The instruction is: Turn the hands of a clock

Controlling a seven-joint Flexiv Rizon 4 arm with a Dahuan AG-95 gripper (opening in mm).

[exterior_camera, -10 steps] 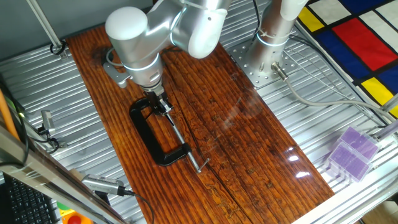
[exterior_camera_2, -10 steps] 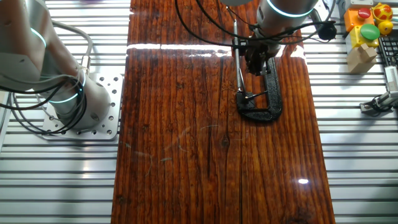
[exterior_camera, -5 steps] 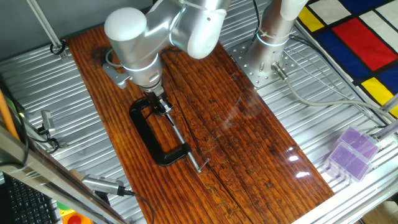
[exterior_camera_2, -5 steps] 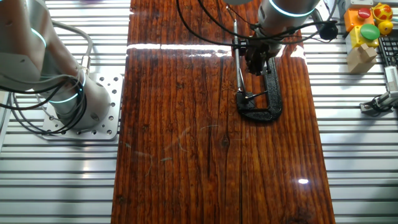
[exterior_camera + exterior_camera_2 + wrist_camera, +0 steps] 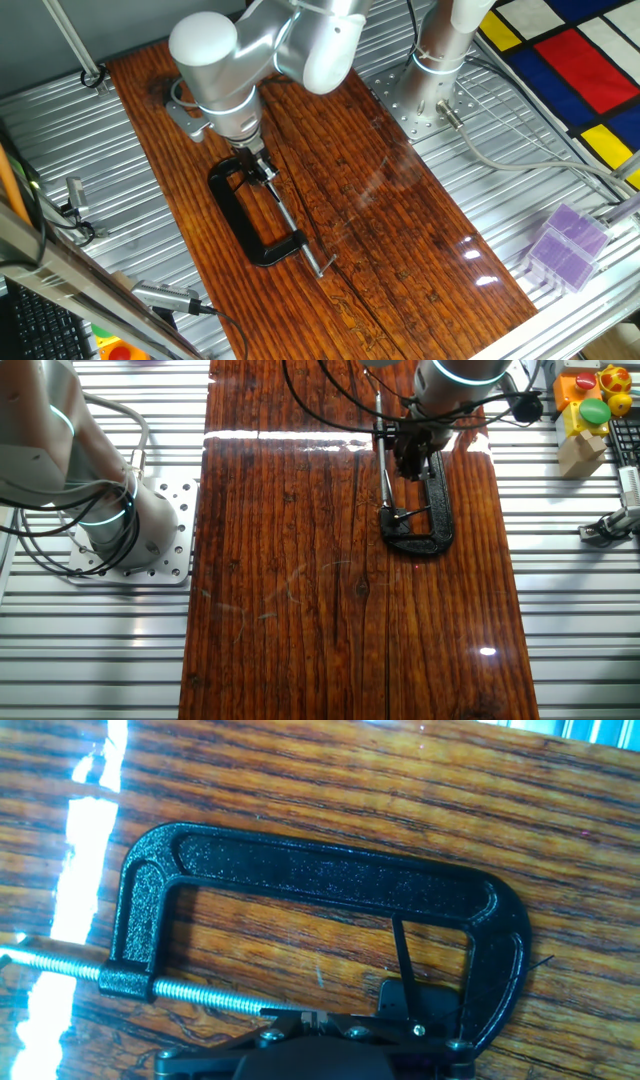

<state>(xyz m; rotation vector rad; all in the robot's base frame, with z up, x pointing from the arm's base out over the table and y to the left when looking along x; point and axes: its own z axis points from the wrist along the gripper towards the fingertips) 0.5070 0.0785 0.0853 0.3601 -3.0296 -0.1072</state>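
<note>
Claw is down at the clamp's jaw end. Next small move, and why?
Probably a small sideways shift. The claw sits low at the jaw end of the black clamp, but there is no clock in the clamp's opening. A small reposition looks needed first.

A dark, glossy wooden board [image 5: 380,200] runs across the ribbed metal table [image 5: 90,160], catching bright window glare. Far right in one fixed view lies a mat [image 5: 570,60] of red, yellow, blue and white blocks, with a translucent purple box [image 5: 563,245] nearer on the right. From the other fixed view, a yellow button box [image 5: 590,390] with red and green buttons sits at the far right corner, a plain wooden block [image 5: 580,455] just beside it.
</note>
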